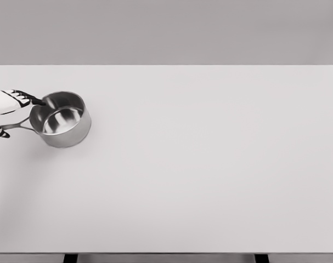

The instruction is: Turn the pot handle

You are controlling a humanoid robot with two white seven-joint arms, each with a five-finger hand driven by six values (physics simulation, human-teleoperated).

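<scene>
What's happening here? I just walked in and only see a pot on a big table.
The left robot hand reaches in from the picture's left edge to a steel pot standing upright near the left side of the white table. Its fingers touch the pot's rim, just above the handle, which points left. The pot looks empty. Whether the handle is gripped can't be told. The right arm isn't in view.

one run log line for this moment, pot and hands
left hand: at pot handle, grasp unclear | pot: upright, empty, table left | right hand: out of view
</scene>
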